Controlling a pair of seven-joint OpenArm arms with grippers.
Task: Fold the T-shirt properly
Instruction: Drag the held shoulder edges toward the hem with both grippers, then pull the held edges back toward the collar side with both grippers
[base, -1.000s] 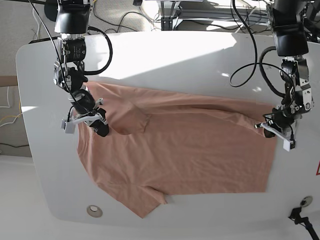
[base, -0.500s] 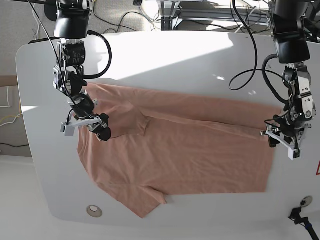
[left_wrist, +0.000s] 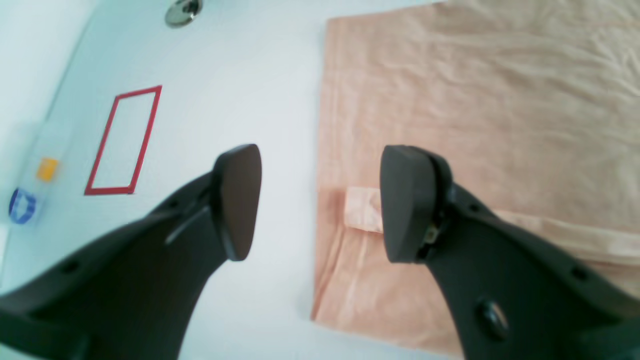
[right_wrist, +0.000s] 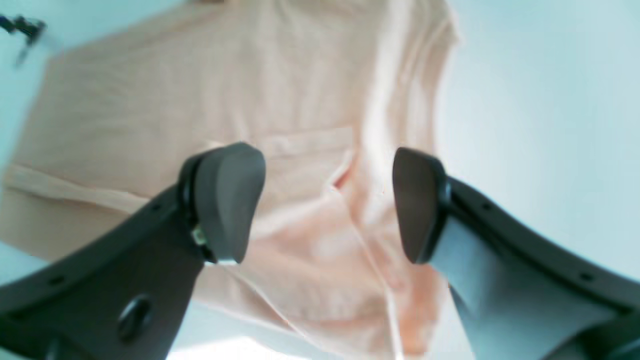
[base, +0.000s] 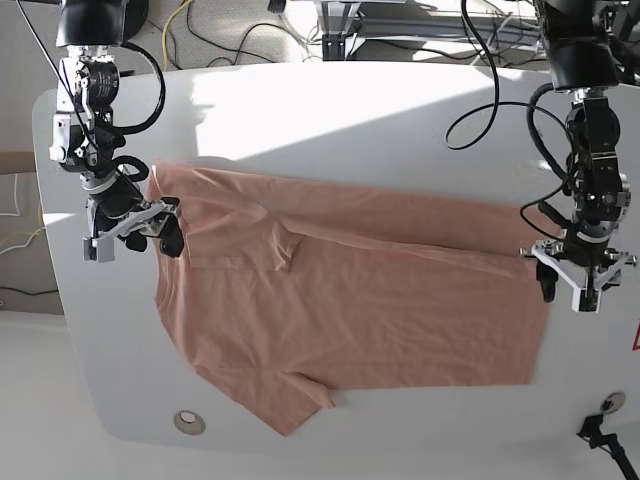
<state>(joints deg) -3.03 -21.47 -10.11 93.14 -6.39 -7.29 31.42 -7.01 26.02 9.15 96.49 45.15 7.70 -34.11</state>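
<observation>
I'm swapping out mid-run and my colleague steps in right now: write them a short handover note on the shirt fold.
Left gripper: open, holding nothing, over the T-shirt's hem edge.
Right gripper: open, holding nothing, above the sleeve and shoulder end.
T-shirt: lying on the white table, top long edge folded down over the body; one sleeve sticks out at the near edge.
Done: first lengthwise fold laid.
Left: near side and sleeve to fold in, then fold across; wrinkles remain.
</observation>
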